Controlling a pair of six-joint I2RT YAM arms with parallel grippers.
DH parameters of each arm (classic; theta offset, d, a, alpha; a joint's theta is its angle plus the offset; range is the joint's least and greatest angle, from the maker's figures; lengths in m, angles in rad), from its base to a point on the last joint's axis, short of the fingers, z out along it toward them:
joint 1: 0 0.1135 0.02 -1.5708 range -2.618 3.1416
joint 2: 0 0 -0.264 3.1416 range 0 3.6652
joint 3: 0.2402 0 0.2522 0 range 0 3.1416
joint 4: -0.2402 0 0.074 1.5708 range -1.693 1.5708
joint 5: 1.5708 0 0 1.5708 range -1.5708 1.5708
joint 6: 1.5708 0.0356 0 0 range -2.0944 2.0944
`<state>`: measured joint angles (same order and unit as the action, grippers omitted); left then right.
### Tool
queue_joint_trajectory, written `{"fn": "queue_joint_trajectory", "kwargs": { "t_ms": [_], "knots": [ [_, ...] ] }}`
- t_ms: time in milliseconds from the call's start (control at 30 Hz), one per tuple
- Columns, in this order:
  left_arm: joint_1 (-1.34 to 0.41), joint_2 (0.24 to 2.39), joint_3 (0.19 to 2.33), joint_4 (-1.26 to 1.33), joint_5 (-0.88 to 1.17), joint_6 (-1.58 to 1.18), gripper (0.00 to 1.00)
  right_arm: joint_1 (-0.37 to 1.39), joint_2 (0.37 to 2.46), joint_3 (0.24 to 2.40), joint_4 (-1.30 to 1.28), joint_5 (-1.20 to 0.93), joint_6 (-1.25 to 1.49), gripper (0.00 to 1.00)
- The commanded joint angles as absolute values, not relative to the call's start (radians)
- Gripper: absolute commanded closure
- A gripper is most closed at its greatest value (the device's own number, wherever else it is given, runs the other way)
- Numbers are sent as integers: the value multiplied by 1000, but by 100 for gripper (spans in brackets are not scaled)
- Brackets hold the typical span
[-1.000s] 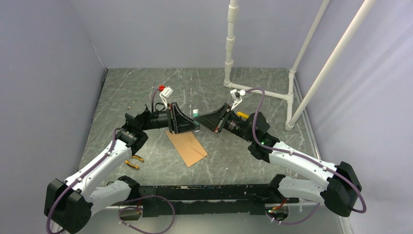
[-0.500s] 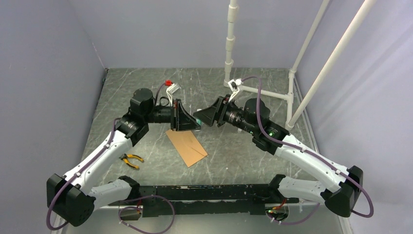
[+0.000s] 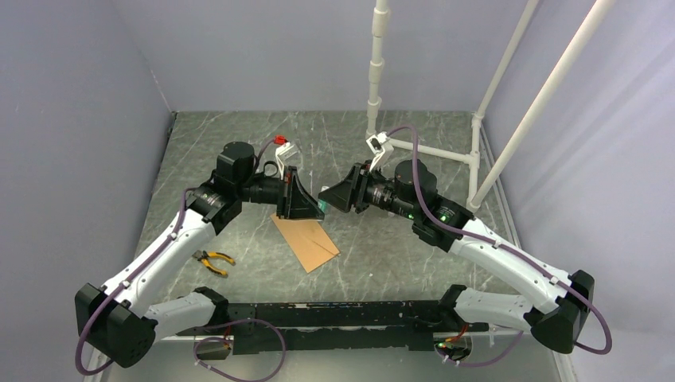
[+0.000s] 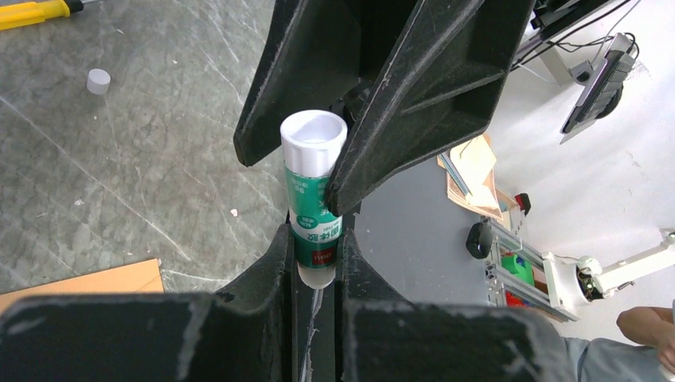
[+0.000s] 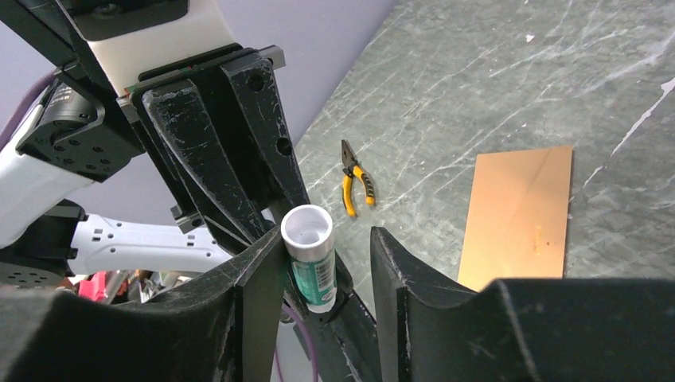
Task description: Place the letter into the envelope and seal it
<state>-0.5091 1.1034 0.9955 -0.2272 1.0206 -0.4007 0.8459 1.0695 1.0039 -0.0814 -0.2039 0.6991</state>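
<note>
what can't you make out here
- Top view: the envelope's far end, hidden under the left gripper.
- All views: the letter, nowhere in sight; whether it is inside the envelope cannot be told.
- Wrist views: the glue stick's label print, too small to read.

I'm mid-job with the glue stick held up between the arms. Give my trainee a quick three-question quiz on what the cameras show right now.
1. True or false: the left claw is clamped on the lower end of the glue stick.
2. Where do the yellow-handled pliers lie? A) on the table, left of the envelope; B) inside a box; C) on a tray.
3. Which claw stands open around the stick's white top?
Key: 1 true; 2 A; 3 the right claw.
</note>
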Motion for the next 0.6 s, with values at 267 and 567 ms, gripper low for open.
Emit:
{"fn": "queue_joint_trajectory", "kwargs": {
  "t_ms": [267, 567],
  "knots": [
    [-509, 1080, 1020, -273, 1089, -331, 98, 838, 1095, 1030, -21, -220, 698, 53],
    [-509, 1094, 1009, -128, 1012, -539, 42, 836, 1112, 1021, 23, -280, 750, 99]
  ]
}}
